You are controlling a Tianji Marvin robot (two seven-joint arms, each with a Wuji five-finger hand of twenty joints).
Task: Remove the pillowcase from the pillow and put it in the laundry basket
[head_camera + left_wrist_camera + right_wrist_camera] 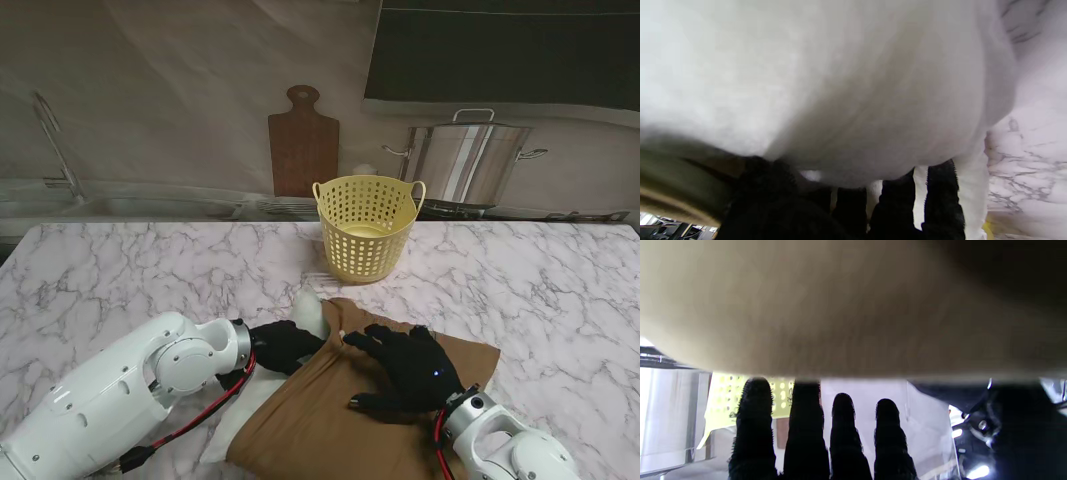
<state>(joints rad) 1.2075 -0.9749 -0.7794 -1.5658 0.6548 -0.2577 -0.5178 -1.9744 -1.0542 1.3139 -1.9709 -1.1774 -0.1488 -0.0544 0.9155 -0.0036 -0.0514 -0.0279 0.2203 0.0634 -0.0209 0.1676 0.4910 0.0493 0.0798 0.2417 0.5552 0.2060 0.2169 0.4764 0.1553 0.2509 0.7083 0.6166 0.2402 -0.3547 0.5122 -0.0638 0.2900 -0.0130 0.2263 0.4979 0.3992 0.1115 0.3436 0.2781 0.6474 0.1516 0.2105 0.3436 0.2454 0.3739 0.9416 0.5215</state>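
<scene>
Brown pillowcase (340, 420) on the marble counter (130, 270), nearer to me than the yellow laundry basket (366, 226), white pillow (310, 312) poking out its far-left end. Left hand (283, 345) at that open end, fingers (942, 200) against the pillow; grip can't be told. Right hand (410, 368) flat on top of the pillowcase, fingers (753, 426) spread, holding nothing.

A white marble-veined table (120, 270) fills the foreground. Beyond its far edge runs a printed kitchen backdrop — a wooden cutting board (303, 145) at twelve o'clock, a steel stockpot (470, 160) at one, a sink faucet (55, 145) at ten. A dark panel (505, 50) sits high at one o'clock — light is soft, even.
</scene>
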